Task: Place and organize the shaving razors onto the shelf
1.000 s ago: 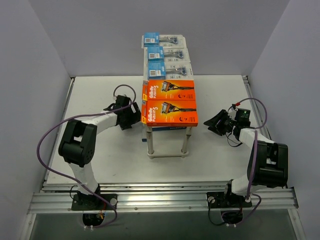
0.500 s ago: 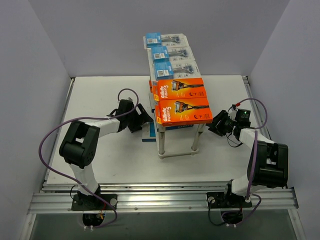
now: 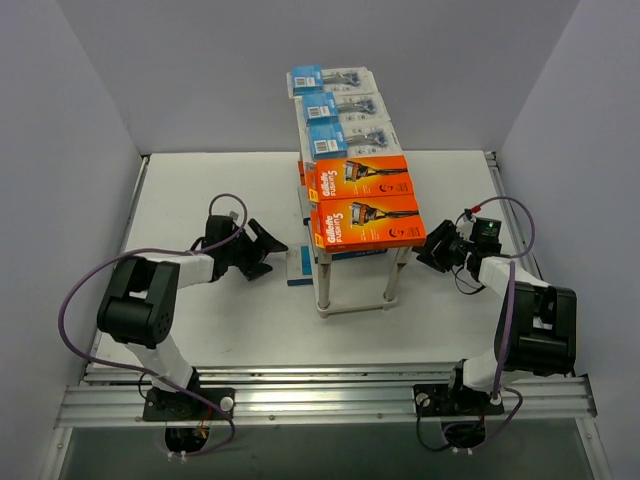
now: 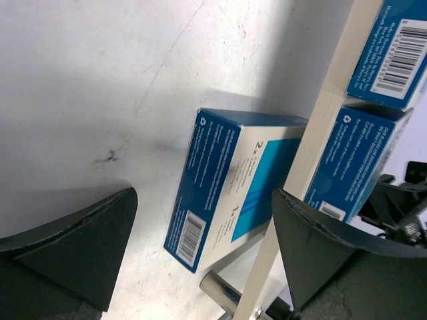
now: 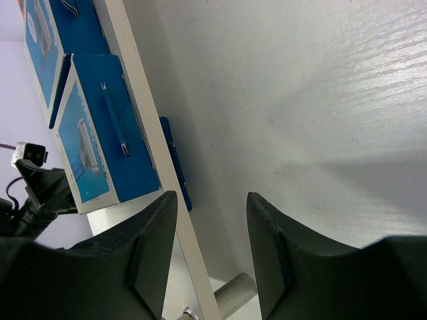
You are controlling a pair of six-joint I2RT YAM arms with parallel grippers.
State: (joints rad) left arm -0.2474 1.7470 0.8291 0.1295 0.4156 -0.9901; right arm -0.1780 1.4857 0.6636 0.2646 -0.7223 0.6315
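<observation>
Watching first: my left gripper (image 3: 266, 254) hangs low over the table (image 3: 200, 190), spread wide with nothing in it.
Loose pack: a blue box (image 3: 298, 267) lies flat on the table just ahead of those spread fingers, its far end close against the shelf's near leg. I judge it to be the one pack not yet put away.
Risk on the left: driving forward from here, I could push the box under the shelf instead of straddling it. The far finger could also catch the leg and drag the stand along.
Shelf: the shelf (image 3: 323, 285) stands between my two grippers, thin-legged and loaded. I judge it easy to slide or rock.
Top row: two orange boxes (image 3: 365, 222) fill the end nearest my grippers, and three blister packs (image 3: 345, 105) lie beyond them. One knock to the legs could shake the row out of line or spill a pack.
Right side: my right gripper (image 5: 212, 200) sits partly parted and empty, just beside the shelf's right leg.
Risk on the right: any inward swing would strike the leg or the board edge.
</observation>
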